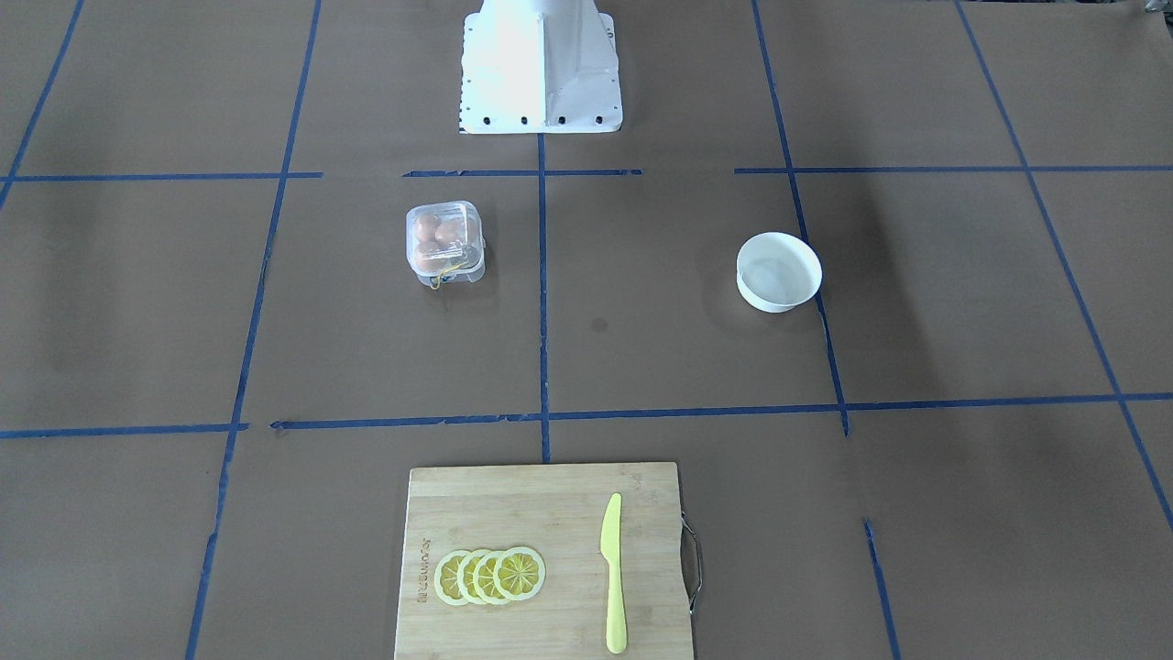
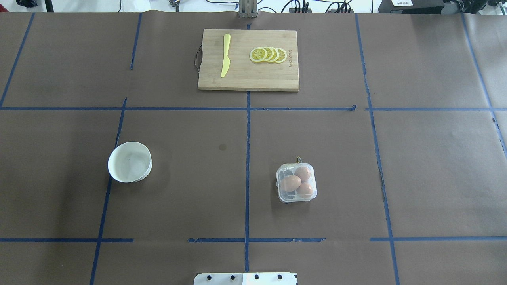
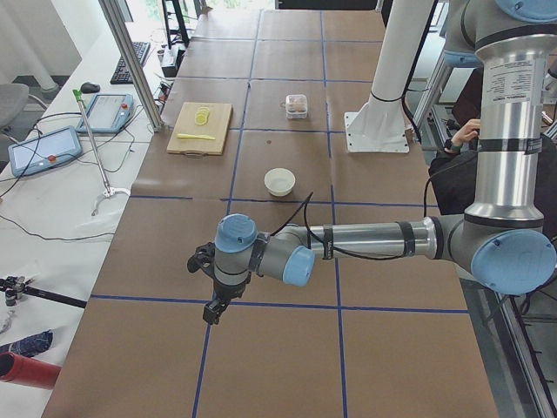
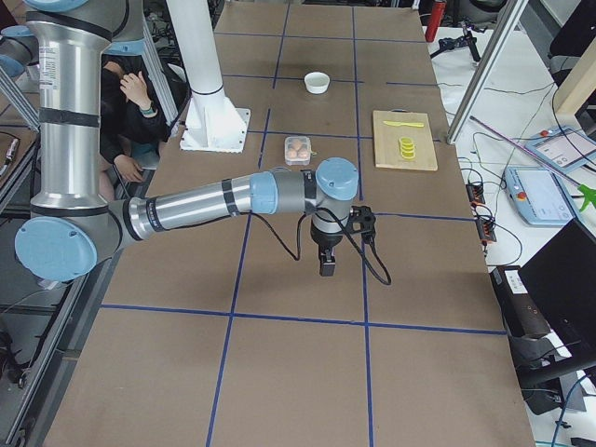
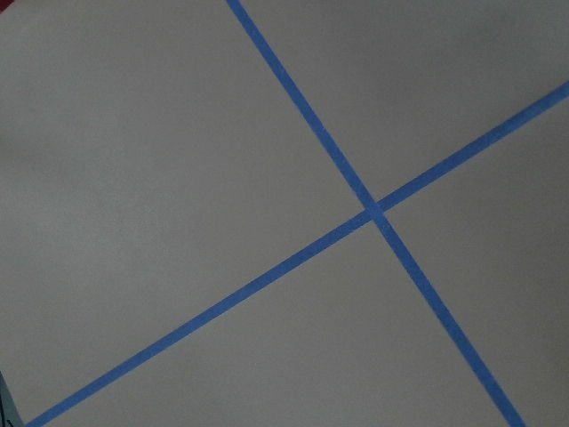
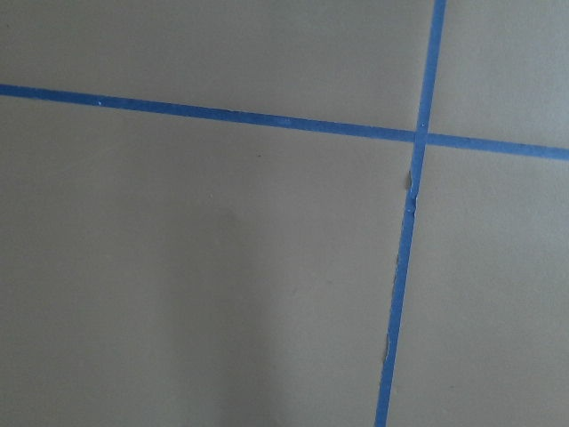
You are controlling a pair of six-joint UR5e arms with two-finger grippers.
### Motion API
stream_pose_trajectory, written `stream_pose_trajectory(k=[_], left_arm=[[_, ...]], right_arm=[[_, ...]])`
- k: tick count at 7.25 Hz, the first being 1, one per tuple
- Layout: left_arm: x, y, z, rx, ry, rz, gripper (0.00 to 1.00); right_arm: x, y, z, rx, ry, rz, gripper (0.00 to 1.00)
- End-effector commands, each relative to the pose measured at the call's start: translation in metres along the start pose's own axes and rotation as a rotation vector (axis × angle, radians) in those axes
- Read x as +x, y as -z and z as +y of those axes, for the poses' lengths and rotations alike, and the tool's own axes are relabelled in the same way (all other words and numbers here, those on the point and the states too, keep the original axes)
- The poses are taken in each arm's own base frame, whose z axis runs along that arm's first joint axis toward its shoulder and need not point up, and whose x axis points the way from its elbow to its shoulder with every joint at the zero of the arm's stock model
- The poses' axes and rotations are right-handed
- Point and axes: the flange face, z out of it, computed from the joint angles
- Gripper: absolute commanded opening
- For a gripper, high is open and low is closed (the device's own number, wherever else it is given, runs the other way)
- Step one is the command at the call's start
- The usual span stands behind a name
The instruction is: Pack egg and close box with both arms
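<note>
The box point(image 2: 281, 174), a small clear plastic carton, stands right of the centre tape line with its lid down and a yellow string point(image 2: 298, 160) at its far edge. Three brown eggs lie inside; the largest egg point(image 2: 291, 183) is at the left, and I cannot tell which is the task's own. The box point(image 1: 470, 263) also shows in the front view. Neither arm reaches the overhead or front view. My left gripper point(image 3: 213, 309) hangs over the table's near end in the left side view, far from the box point(image 3: 297, 105). My right gripper point(image 4: 328, 265) hangs likewise in the right side view. I cannot tell whether either is open or shut.
An empty white bowl point(image 2: 130, 162) sits left of centre. A bamboo cutting board point(image 2: 253, 81) at the far side carries a yellow knife point(image 2: 225, 55) and lemon slices point(image 2: 268, 54). Both wrist views show only brown paper and blue tape. A person sits behind the robot's pedestal point(image 3: 383, 96).
</note>
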Motion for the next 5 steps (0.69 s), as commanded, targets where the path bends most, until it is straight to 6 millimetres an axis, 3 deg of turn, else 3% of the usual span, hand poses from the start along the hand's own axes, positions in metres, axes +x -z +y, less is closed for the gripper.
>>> stream_pose_trajectory(k=[1, 2, 3, 5], left_arm=[[0.017, 0.043, -0.029, -0.092, 0.082, 0.050, 1.00], [0.023, 0.050, -0.025, -0.067, 0.119, 0.154, 1.00], [0.027, 0.044, -0.014, -0.051, 0.133, 0.226, 1.00], [0.005, 0.062, 0.005, -0.020, 0.189, 0.199, 1.00]], right_arm=[[0.014, -0.010, 0.006, -0.021, -0.020, 0.001, 1.00], [0.023, -0.011, 0.010, -0.022, -0.007, 0.003, 1.00], [0.044, -0.008, 0.017, -0.016, 0.025, -0.001, 1.00], [0.069, -0.003, 0.027, -0.003, -0.022, 0.003, 1.00]])
